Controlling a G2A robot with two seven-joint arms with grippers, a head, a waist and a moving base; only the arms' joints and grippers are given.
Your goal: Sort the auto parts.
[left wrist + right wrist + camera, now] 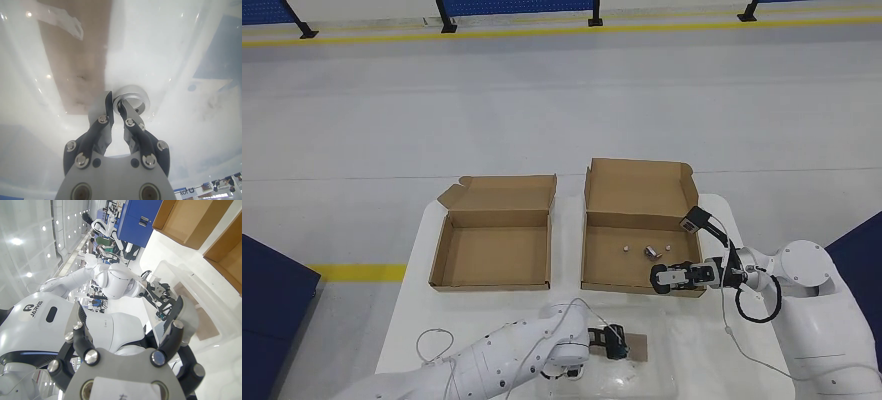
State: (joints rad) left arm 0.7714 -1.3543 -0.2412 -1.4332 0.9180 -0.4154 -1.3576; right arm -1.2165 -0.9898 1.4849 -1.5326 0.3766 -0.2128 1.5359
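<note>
Left gripper (115,103) pinches the wall of the one metal ring (140,94), in the clear bin (667,382), lower centre of the top view. Right gripper (657,277) gapes. Two cardboard boxes: left box (492,255), right box (607,272) holding three small parts (650,251).

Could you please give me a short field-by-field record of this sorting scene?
left box: open, lid folded back
right box: open, three small parts inside
left pincer: in the clear bin, closed on the metal ring wall, one finger inside it
right pincer: open, holding nothing, at the right box's near edge
</note>
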